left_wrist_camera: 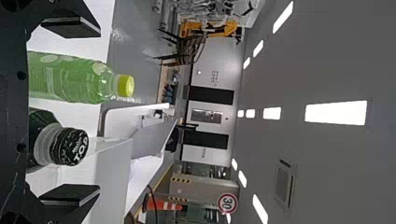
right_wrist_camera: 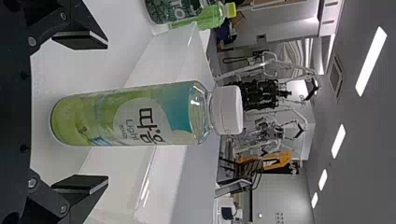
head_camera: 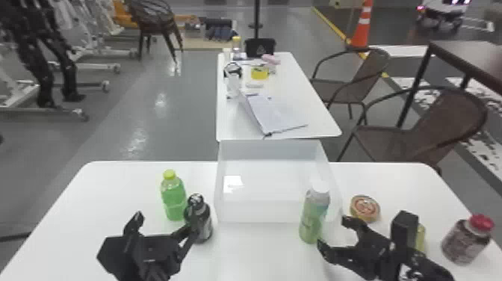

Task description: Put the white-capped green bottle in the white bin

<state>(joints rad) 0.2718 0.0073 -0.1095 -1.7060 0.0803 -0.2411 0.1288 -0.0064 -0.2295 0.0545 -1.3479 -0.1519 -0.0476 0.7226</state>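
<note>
The white-capped green bottle [head_camera: 315,215] stands upright on the table by the right front corner of the white bin [head_camera: 278,212]. Just right of it and nearer the robot is my right gripper [head_camera: 331,232], open and pointing at it. In the right wrist view the bottle [right_wrist_camera: 135,114] lies between and beyond the spread fingers of my right gripper [right_wrist_camera: 80,112], not held. My left gripper [head_camera: 162,224] is open at the left, close to a dark bottle; the left wrist view shows the fingers of this gripper [left_wrist_camera: 70,112] wide apart.
A yellow-capped green bottle [head_camera: 174,196] and a black-capped dark bottle [head_camera: 201,220] stand left of the bin. Right of it are a round tin [head_camera: 365,208], a yellowish item [head_camera: 421,238] partly behind the right arm and a red-capped jar [head_camera: 467,240]. Another table [head_camera: 313,119] adjoins behind.
</note>
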